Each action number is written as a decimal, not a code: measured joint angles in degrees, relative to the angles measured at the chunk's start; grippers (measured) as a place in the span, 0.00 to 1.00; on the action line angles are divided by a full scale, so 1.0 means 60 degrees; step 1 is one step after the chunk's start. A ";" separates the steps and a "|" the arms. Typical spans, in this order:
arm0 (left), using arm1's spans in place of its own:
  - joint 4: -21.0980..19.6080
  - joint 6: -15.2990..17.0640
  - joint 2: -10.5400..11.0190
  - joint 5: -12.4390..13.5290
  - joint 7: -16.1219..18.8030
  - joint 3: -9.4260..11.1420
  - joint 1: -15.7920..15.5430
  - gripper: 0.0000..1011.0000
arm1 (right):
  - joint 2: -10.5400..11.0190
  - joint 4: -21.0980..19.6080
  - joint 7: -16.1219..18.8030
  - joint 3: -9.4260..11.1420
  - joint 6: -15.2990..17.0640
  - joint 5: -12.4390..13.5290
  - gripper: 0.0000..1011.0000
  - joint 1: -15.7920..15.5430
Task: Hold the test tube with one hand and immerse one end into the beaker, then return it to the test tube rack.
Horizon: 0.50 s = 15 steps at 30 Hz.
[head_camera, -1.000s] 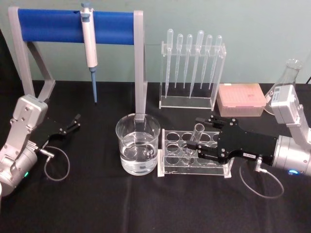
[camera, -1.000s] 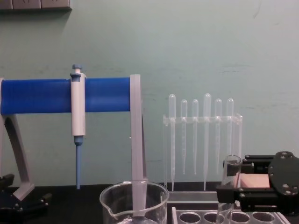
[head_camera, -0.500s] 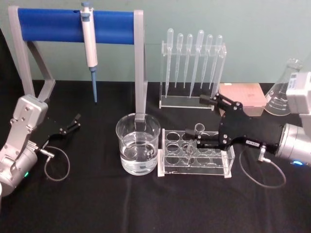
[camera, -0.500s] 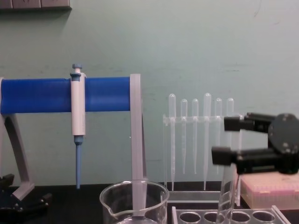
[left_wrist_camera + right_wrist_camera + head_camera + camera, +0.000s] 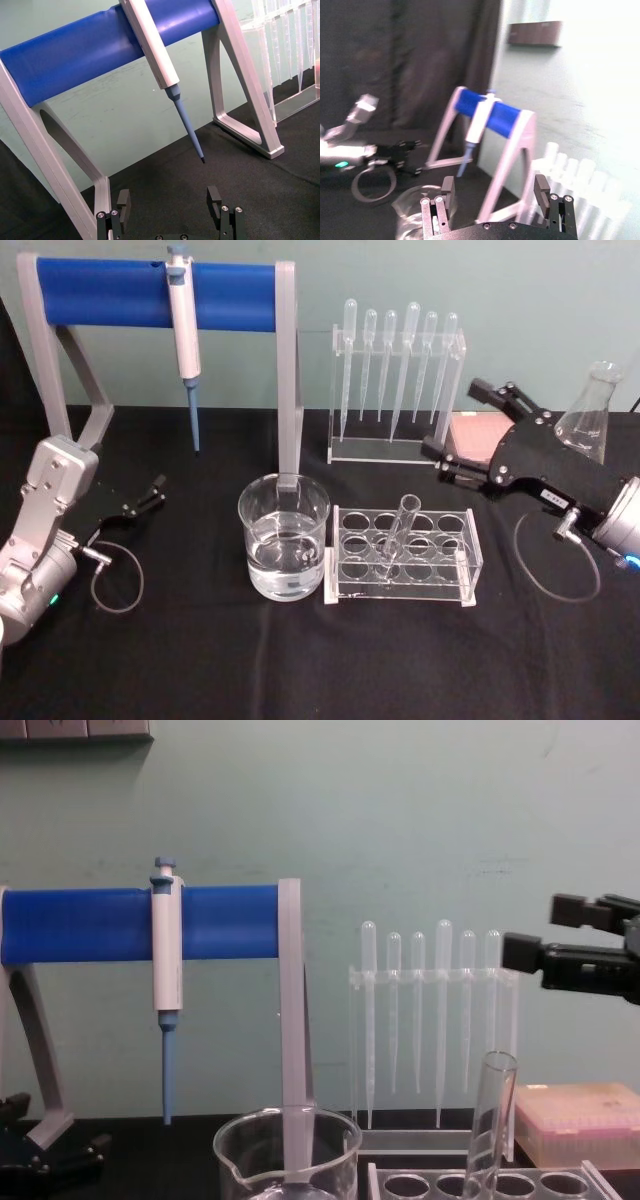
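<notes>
The test tube (image 5: 397, 532) stands in the clear rack (image 5: 402, 558) on the black bench (image 5: 300, 660), leaning a little, with its mouth up and its lower end in one of the round holes. No gripper touches it. In the chest view the test tube (image 5: 490, 1120) rises out of the rack holes, tilted slightly to the right.

The beaker (image 5: 283, 537) stands just beside the rack, on its left side, and it holds some clear liquid. Its rim and spout are visible low in the chest view (image 5: 287, 1145).

The right gripper (image 5: 470, 430) is raised above the bench, to the right of the rack and well apart from the test tube. Its fingers are spread and there is nothing between them. It is near the pink box (image 5: 478, 435) and the glass flask (image 5: 588, 410).

The left gripper (image 5: 152, 492) rests low at the left side of the bench, also with its fingers apart and holding nothing, as the left wrist view (image 5: 167, 200) shows.

Behind the beaker stands a frame with a blue bar (image 5: 150, 295), and a pipettor (image 5: 184, 335) hangs from it. A stand with thin plastic pipettes (image 5: 395, 370) is behind the rack.
</notes>
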 joint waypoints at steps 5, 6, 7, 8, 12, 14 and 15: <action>0.0000 0.0000 0.0000 0.0000 0.0000 0.0000 -0.0001 0.99 | -0.0519 0.0292 -0.0933 0.0523 -0.0325 0.0050 0.99 -0.0614; 0.0000 0.0000 0.0000 -0.0001 0.0000 0.0000 -0.0001 0.99 | -0.0600 0.0352 -0.1044 0.0588 -0.0374 0.0048 0.99 -0.0690; 0.0000 0.0000 0.0000 0.0000 0.0000 0.0000 0.0000 0.99 | -0.0672 0.0403 -0.1164 0.0653 -0.0423 0.0042 0.99 -0.0760; 0.0000 0.0000 0.0000 0.0000 0.0000 0.0000 0.0000 0.99 | -0.0739 0.0446 -0.1289 0.0704 -0.0466 0.0028 0.99 -0.0826; 0.0000 0.0000 0.0000 0.0000 0.0000 0.0000 0.0000 0.99 | -0.1097 0.0683 -0.1840 0.0946 -0.0657 -0.0185 0.99 -0.1147; 0.0000 0.0000 0.0000 0.0000 0.0000 0.0000 0.0000 0.99 | -0.1236 0.0801 -0.1996 0.1019 -0.0680 -0.0253 0.99 -0.1234; 0.0000 0.0000 0.0000 0.0000 0.0000 -0.0001 0.0000 0.99 | -0.1283 0.0839 -0.2034 0.1041 -0.0680 -0.0263 0.99 -0.1255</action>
